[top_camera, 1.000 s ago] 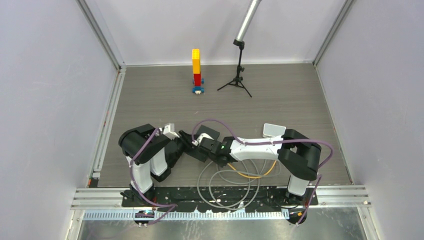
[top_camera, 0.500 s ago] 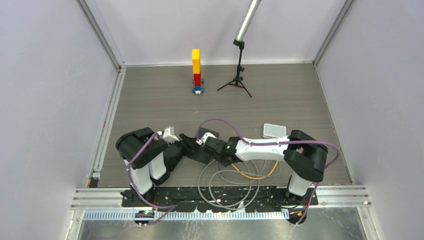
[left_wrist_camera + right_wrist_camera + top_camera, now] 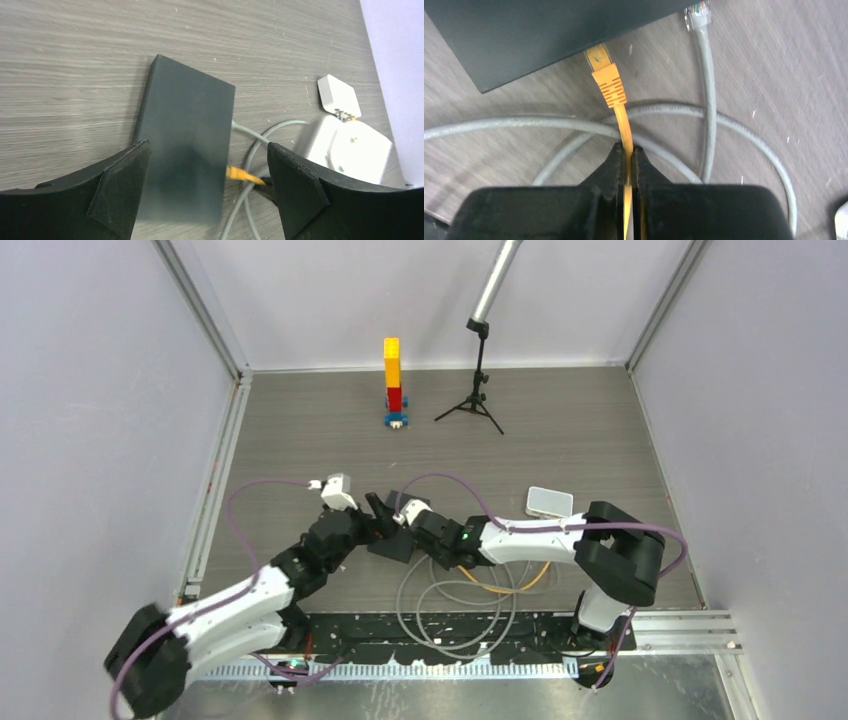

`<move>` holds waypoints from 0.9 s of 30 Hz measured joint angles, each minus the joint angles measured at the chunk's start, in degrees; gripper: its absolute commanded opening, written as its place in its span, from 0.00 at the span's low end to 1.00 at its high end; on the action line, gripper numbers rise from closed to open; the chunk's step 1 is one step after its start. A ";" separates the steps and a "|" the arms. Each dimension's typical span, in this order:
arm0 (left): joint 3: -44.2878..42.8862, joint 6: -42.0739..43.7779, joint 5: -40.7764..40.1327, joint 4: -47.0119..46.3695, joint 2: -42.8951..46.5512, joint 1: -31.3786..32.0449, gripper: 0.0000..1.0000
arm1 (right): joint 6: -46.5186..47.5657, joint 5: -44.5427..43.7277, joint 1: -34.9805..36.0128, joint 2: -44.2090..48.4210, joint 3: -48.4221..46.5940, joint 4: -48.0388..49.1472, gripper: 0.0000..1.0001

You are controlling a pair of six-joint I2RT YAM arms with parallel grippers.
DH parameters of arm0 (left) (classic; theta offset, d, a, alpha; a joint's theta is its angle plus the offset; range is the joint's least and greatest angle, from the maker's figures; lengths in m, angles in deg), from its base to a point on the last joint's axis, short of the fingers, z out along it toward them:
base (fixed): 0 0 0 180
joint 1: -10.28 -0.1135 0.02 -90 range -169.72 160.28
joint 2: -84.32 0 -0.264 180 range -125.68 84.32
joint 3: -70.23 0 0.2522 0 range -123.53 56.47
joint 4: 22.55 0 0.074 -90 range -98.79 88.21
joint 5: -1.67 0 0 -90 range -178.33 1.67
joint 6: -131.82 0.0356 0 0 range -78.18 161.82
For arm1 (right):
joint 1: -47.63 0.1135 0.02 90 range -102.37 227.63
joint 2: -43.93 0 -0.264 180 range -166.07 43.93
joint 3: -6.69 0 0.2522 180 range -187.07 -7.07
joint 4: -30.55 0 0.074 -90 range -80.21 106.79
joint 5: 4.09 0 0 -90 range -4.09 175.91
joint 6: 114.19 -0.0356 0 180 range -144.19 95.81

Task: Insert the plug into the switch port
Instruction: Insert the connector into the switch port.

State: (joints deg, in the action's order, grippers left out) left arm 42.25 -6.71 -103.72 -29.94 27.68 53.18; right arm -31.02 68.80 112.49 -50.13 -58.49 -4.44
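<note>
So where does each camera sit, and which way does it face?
Top external: above, behind the robot, facing down on the table; both arms show.
Left wrist: faces down on the dark box; open left pincer frames it.
Right wrist: looks along the yellow cable in its shut right pincer toward that box.
Shared: both wrist views show box and yellow plug.
</note>
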 measured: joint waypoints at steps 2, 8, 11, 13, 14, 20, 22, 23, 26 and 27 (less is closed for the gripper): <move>-2.69 3.43 -1.79 11.93 9.44 0.15 0.90 | 0.20 0.31 -0.81 -1.25 -1.11 2.89 0.00; -7.89 7.15 -7.10 34.86 27.32 -0.55 0.90 | 4.15 1.95 -3.26 -7.15 -7.54 4.55 0.06; -9.03 7.43 -8.94 42.93 32.61 -0.55 0.90 | 6.05 2.75 -3.89 -8.59 -10.19 4.44 0.23; -9.05 7.52 -9.70 46.66 34.21 -0.57 0.90 | 6.91 3.19 -4.02 -8.63 -11.17 4.26 0.40; -9.05 7.58 -10.05 48.59 34.80 -0.57 0.90 | 7.39 3.37 -4.15 -8.61 -11.82 4.24 0.46; -10.14 7.89 -10.38 55.91 35.04 -0.57 0.90 | 8.13 5.31 -4.24 -4.87 -11.89 2.34 0.60; -11.37 7.85 -10.54 57.35 34.42 -0.57 0.91 | 8.00 5.88 -4.24 -1.46 -11.08 0.92 0.64; -12.13 7.72 -10.60 58.01 34.14 -0.57 0.94 | 7.96 6.05 -4.24 0.39 -10.78 0.07 0.65; -14.49 6.23 -11.37 60.28 33.75 -0.57 0.95 | 6.49 6.01 -4.24 7.28 -9.64 -1.81 0.74; -15.63 5.29 -11.89 61.53 33.57 -0.57 0.96 | 5.66 5.90 -4.39 9.97 -9.27 -2.32 0.75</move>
State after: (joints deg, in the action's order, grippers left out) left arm 26.62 -1.42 -115.61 31.59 61.25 52.61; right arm -25.36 74.71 108.10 -40.16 -67.76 -6.76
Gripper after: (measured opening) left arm 0.946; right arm 0.693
